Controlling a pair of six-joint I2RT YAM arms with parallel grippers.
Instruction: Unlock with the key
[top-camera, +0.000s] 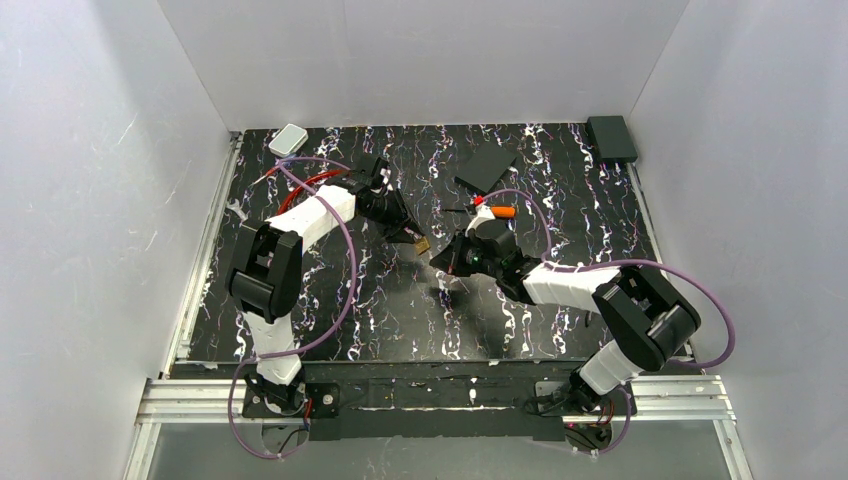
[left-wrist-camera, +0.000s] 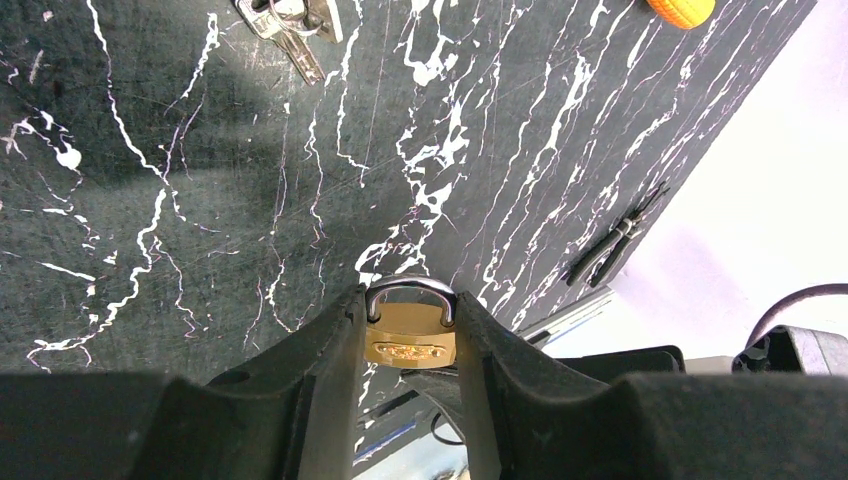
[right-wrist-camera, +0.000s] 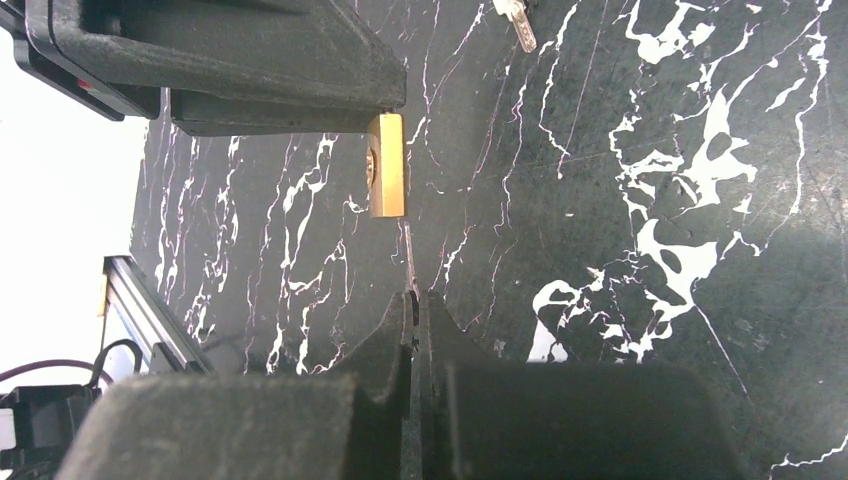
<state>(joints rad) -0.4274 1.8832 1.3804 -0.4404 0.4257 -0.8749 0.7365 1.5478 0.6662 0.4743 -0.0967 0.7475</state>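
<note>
Two claws nose to nose, key aimed at the padlock

Both claws sat close together near the middle of the counter, a little toward its far edge. The left gripper (left-wrist-camera: 408, 302) was clamped on the narrow sides of the small brass padlock (left-wrist-camera: 410, 342). As far as I could see it held the lock off the surface, with the shackle pointing away from that wrist. The right gripper (right-wrist-camera: 414, 298) was pinched tight on the key (right-wrist-camera: 407, 258). Only a thin silvery blade showed, seen edge-on, sticking straight out past the fingertips.

What mattered was the line between them. From the right claw the padlock lay directly ahead, toward the far-left corner of the counter. The key's long axis ran along that same line, with its tip just beside the near end of the brass body. Whether tip and brass touched I couldn't tell.

From the right wrist the padlock showed as a tall narrow block with a dark round mark halfway up its left side. I took that mark for the keyway, though I wouldn't swear to it. If so, the blade was pointed at the block's end rather than at the hole. To my mind the next move would call for a small sideways shift, or a turn of the padlock, before any push.

A bunch of spare keys (left-wrist-camera: 290, 28) lay flat on the counter beyond the padlock, touched by neither claw.
</note>
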